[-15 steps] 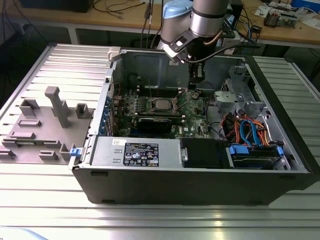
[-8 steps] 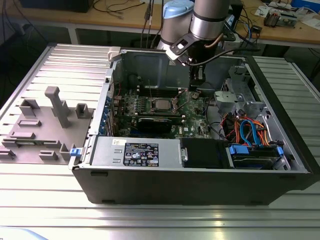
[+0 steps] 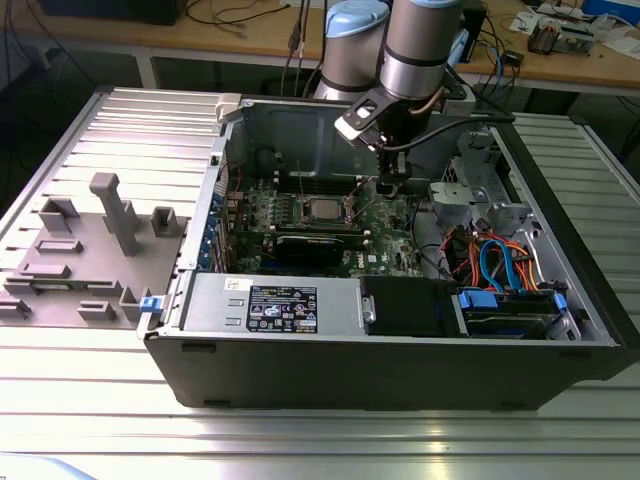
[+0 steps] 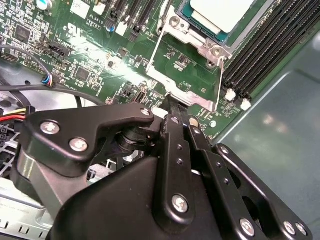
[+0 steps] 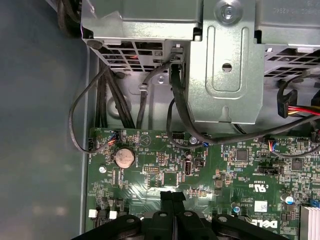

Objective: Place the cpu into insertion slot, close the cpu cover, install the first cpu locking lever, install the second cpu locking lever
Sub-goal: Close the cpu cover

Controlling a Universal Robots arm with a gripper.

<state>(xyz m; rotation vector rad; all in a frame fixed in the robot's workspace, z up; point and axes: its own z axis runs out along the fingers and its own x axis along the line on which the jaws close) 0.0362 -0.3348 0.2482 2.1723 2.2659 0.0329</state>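
Case (image 3: 300, 372) on ribbed table (image 3: 100, 410), claw (image 3: 388, 188) inside

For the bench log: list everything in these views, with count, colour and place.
computer case: one, dark grey, open on the ribbed metal table
circuit board: one, green, inside the case
cpu: one, silver-grey, seated in the insertion slot
cpu cover: one, silvery, standing open beside the slot
black card: one, on the board next to the slot
coin cell: one, silver, on the board
cables: several, blue and orange, in the case at the exterior view's right
fixture plate: one, grey, on the table at the exterior view's left
arm: one, silver and blue, reaching into the case
pincer: one, black, fingers together, tip at the cover's edge
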